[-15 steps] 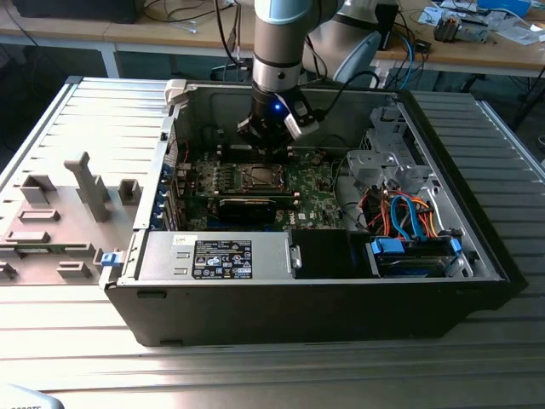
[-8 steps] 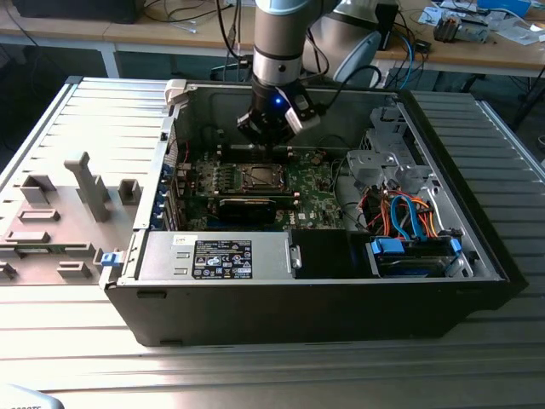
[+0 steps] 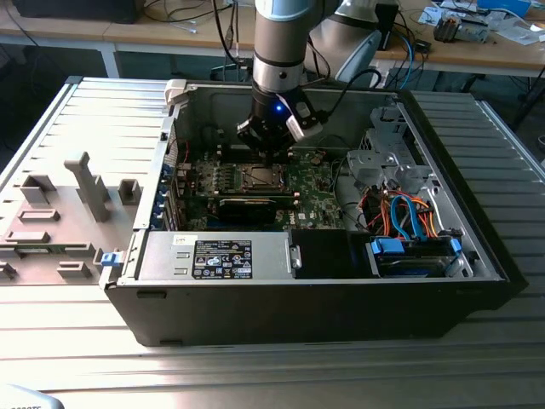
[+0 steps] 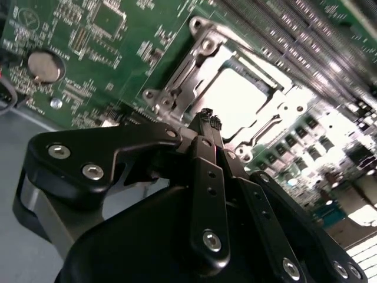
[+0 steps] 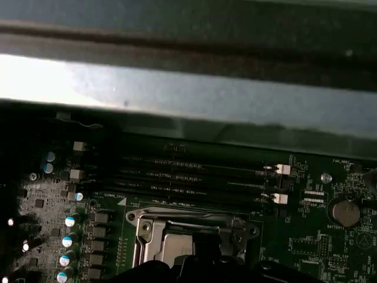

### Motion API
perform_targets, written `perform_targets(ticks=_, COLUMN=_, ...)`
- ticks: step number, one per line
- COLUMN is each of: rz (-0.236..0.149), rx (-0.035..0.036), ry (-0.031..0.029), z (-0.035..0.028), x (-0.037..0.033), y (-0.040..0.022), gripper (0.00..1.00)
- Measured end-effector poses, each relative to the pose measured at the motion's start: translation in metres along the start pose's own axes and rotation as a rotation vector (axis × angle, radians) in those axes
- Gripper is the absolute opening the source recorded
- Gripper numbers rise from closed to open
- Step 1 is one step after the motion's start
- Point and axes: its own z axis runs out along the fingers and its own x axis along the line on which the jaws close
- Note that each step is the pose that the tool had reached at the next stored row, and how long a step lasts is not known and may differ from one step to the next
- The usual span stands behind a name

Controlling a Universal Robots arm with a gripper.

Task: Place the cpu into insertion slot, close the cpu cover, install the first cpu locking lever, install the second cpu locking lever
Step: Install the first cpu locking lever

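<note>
Closest in the second wrist view, the black two-fingered end effector (image 4: pixel 210 117) has its fingertips pressed together, holding nothing, just above the near edge of the silvery metal cpu cover (image 4: pixel 177 79). That frame plate lies flat over the insertion slot (image 4: pixel 268 79), and the pale silver square cpu (image 4: pixel 235 101) shows through its window, seated inside. Around the socket spreads the green motherboard (image 4: pixel 88 53), with long narrow black memory slots (image 5: pixel 188 177) beyond. In the exterior view, the arm reaches down into the open black computer case (image 3: pixel 341 290), which rests on a grey ribbed metal worktop (image 3: pixel 511 358).
</note>
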Motion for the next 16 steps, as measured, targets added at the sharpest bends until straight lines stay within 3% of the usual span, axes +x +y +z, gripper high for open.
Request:
perform_targets(ticks=3, rz=0.0, rx=0.0002, ry=0.0, z=-0.0002, x=0.0008, y=-0.0071, gripper=0.11)
perform_targets(ticks=6, rz=0.0, rx=0.004, ry=0.0005, z=-0.0004, x=0.001, y=-0.0088, gripper=0.11)
perform_targets(ticks=10, rz=0.0, rx=0.0041, ry=0.0005, z=-0.0021, x=0.0012, y=-0.0099, gripper=0.11)
perform_targets(ticks=16, rz=0.0, rx=0.0041, ry=0.0004, z=-0.0122, x=0.0013, y=-0.0099, gripper=0.11)
